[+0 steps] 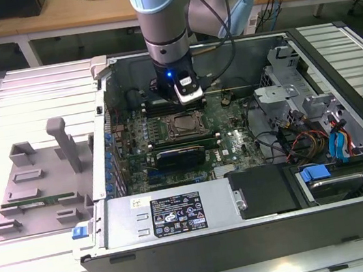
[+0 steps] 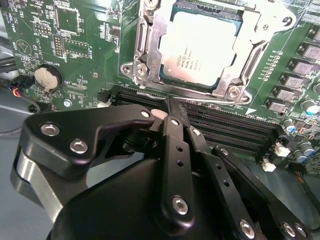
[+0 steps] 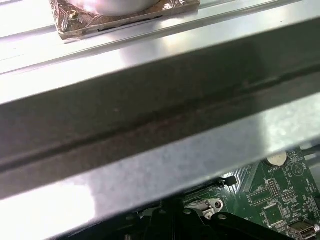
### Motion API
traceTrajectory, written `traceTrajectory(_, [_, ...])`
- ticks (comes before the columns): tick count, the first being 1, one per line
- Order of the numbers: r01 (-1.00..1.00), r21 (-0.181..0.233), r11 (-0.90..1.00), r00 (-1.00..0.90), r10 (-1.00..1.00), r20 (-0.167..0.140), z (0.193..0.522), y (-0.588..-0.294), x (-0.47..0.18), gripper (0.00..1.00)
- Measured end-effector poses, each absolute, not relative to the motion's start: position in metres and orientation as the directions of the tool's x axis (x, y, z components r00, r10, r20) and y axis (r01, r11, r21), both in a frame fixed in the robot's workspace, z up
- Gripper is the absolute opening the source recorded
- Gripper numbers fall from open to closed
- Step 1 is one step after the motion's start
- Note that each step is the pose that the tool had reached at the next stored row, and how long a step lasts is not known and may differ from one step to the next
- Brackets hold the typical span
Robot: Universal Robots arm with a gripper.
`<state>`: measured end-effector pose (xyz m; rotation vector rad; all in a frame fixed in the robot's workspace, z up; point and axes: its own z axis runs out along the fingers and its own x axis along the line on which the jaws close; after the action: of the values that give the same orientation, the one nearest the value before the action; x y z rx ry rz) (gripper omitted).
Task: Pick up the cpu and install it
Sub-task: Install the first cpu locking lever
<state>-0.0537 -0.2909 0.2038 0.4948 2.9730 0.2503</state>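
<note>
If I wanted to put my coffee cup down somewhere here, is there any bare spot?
Bare ribbed table lies at the exterior view's left, behind the grey tray. Inside the computer case it is crowded: the gripper hangs beside the cpu in its socket, among cables.

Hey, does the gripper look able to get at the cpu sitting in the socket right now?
Probably yes. The cpu lies uncovered in its socket, and the gripper hangs just beside it over the memory slots, nothing between them.

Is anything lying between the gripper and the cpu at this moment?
Nothing visible does. In the second wrist view the cpu already sits in the socket frame on the motherboard, and the gripper is beside it over the memory slots.
</note>
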Motion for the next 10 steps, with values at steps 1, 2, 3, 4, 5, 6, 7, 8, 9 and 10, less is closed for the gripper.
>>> traceTrajectory(1, [0.311, 0.181, 0.933, -0.94, 0.33, -0.088, 0.2034, -0.291, -0.0537, 0.11])
traceTrajectory(2, [0.311, 0.181, 0.933, -0.94, 0.33, -0.088, 0.2032, -0.2911, -0.0537, 0.11])
traceTrajectory(3, [0.311, 0.181, 0.933, -0.94, 0.33, -0.088, 0.2031, -0.2913, -0.0536, 0.11])
traceTrajectory(4, [0.311, 0.181, 0.933, -0.94, 0.33, -0.088, 0.2028, -0.2921, -0.0536, 0.11])
traceTrajectory(5, [0.311, 0.181, 0.933, -0.94, 0.33, -0.088, 0.2026, -0.2926, -0.0536, 0.11])
traceTrajectory(6, [0.311, 0.181, 0.933, -0.94, 0.33, -0.088, 0.2024, -0.2931, -0.0536, 0.11])
traceTrajectory(7, [0.311, 0.181, 0.933, -0.94, 0.33, -0.088, 0.202, -0.2938, -0.0536, 0.11])
traceTrajectory(8, [0.311, 0.181, 0.933, -0.94, 0.33, -0.088, 0.2018, -0.2943, -0.0536, 0.11])
traceTrajectory(9, [0.311, 0.181, 0.933, -0.94, 0.33, -0.088, 0.2015, -0.2945, -0.0536, 0.11])
traceTrajectory(10, [0.311, 0.181, 0.933, -0.94, 0.33, -0.088, 0.201, -0.2948, -0.0537, 0.11])
